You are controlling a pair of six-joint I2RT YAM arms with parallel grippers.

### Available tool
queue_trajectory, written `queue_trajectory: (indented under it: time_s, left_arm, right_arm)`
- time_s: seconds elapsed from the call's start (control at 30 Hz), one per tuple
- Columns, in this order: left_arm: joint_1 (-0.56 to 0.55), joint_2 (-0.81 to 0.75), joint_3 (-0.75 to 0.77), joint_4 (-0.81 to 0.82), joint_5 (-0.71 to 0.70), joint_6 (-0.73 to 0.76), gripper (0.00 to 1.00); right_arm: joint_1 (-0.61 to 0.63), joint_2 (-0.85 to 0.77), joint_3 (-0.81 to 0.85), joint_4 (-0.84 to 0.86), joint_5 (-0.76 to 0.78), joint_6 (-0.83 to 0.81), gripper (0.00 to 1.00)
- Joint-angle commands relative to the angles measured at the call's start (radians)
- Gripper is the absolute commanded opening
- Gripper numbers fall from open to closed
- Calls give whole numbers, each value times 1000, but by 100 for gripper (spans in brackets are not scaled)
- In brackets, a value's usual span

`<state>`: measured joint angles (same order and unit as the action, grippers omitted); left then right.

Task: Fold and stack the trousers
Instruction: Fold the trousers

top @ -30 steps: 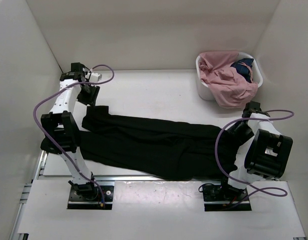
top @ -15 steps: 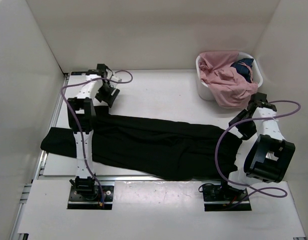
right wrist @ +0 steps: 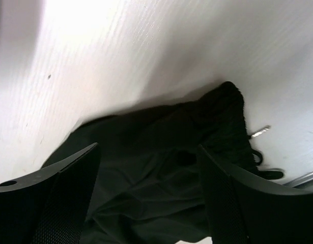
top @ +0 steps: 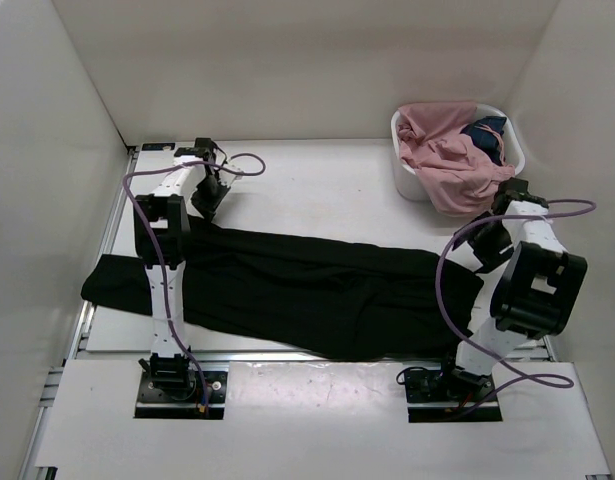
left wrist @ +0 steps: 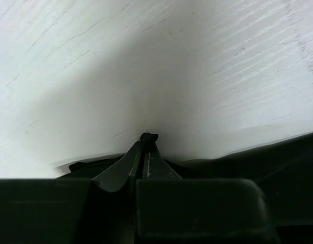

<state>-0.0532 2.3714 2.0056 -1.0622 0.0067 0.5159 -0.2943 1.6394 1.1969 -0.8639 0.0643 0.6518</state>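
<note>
The white worktop [top: 327, 190] carries two items. The black trousers [top: 307, 290] lie flat across its near half, lengthwise from left to right, with the left end reaching the worktop's left edge. A white tub [top: 407, 186] of clothing stands at the far right corner, apart from the trousers.

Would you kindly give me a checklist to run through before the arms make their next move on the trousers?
1. Left pincer gripping the trousers: ok, shut with a nub of black cloth at its tips.
2. Right pincer gripping too: not ok, open above the other end.
3. Trousers spread out lengthwise: ok.
4. Trousers wholly on the table: cannot tell, one leg end reaches its left edge.
5. Laundry basket apart from the trousers: ok.
</note>
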Motion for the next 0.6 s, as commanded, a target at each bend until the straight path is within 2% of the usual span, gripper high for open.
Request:
queue_trajectory:
  time_s: [0.0, 0.07, 0.17, 0.2, 0.3, 0.33, 0.47, 0.57]
  left_arm:
    - [6, -11, -48, 11, -37, -14, 14]
    - [6, -34, -12, 11, -71, -28, 14]
    - [45, -63, 51, 22, -106, -68, 14]
    - [59, -72, 68, 22, -117, -68, 14]
    - [130, -110, 123, 47, -160, -97, 14]
    - [153, -124, 124, 59, -160, -120, 14]
    - [266, -199, 133, 110, -169, -132, 14]
    - [299, -239, 157, 122, -191, -132, 14]
  right_arm:
    - [-3, 57, -2, 38, -49, 72, 80]
    - [-3, 101, -2, 63, -61, 84, 80]
    - [-3, 152, -2, 72, -40, 85, 64]
    - [-3, 161, -2, 72, -23, 85, 47]
    - [-3, 174, 9, 81, 41, 37, 17]
    - [-3, 174, 18, 82, 42, 7, 2]
    - [-3, 113, 73, 68, 120, -50, 0]
    - [-3, 51, 133, 52, 157, -81, 0]
